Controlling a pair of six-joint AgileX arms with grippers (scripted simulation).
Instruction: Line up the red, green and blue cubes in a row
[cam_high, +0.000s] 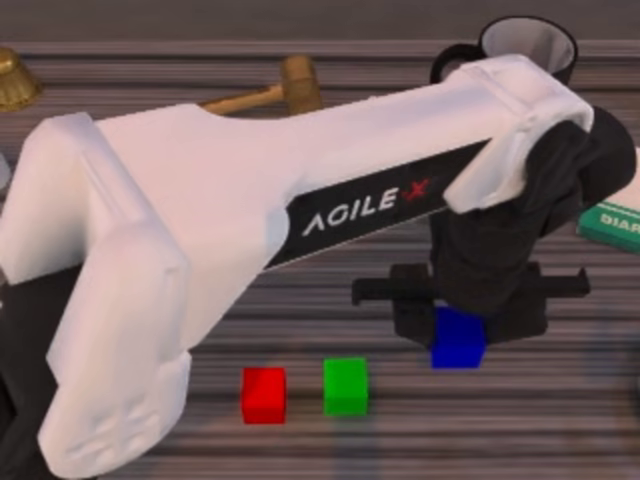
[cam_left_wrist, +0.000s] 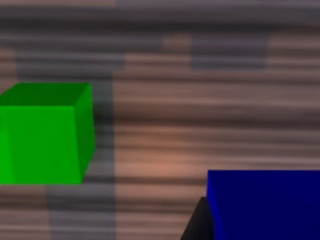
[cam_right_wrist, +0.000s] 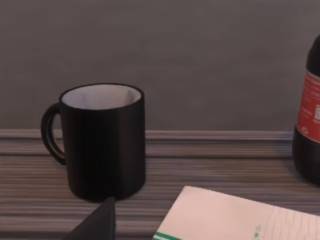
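Observation:
The red cube (cam_high: 264, 394) and the green cube (cam_high: 345, 386) sit side by side on the table near its front edge. My left arm reaches across from the left, and its gripper (cam_high: 458, 330) is shut on the blue cube (cam_high: 458, 345). That cube is to the right of the green one and slightly farther back. In the left wrist view the blue cube (cam_left_wrist: 265, 205) fills the corner beside one dark finger (cam_left_wrist: 200, 222), and the green cube (cam_left_wrist: 45, 135) stands apart from it. My right arm is parked out of the top view.
A black mug (cam_high: 530, 45) (cam_right_wrist: 105, 140) stands at the back right. A green-and-white book (cam_high: 612, 220) (cam_right_wrist: 235, 215) lies at the right edge, with a dark bottle (cam_right_wrist: 310, 125) near it. A wooden mallet (cam_high: 290, 85) and a brass bell (cam_high: 12, 80) lie along the back.

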